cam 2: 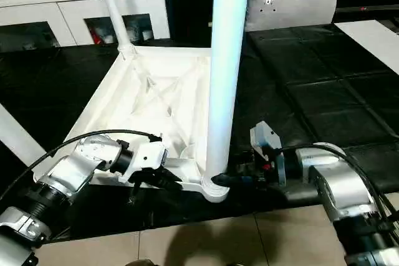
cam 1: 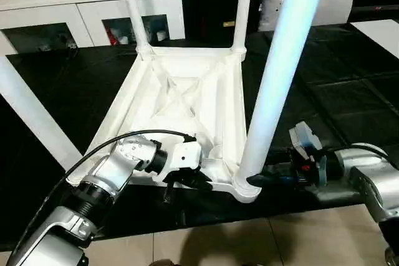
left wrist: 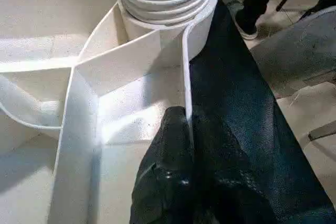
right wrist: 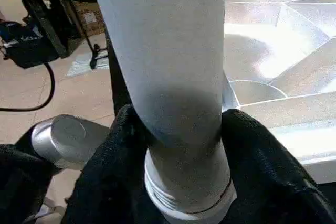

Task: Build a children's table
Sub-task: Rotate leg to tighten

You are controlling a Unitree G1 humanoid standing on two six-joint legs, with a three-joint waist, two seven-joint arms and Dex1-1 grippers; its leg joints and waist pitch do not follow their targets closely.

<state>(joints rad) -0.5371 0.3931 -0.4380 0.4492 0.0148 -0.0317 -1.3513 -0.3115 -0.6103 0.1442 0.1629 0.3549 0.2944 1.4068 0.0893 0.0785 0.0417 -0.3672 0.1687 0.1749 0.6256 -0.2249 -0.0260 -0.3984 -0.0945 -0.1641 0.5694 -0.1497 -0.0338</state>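
The table top [cam 1: 181,116] lies inverted on the black counter [cam 1: 349,104]. At its near rim, the left end effector [cam 1: 187,182] is clenched on the rim. At its near right corner socket, the right end effector [right wrist: 178,129] grasps the upright leg [cam 1: 280,73].

1. Black padded work surface [cam 1: 75,91], quilted in large squares, covering most of the scene.
2. Beige tiled floor [cam 1: 249,241] along the near edge.
3. White cabinet [cam 1: 81,4] with glass doors at the far left, clutter on its top.
4. Grey-white chair back [cam 2: 290,1] behind the surface.
5. White tabletop corner [cam 1: 380,32], far right.
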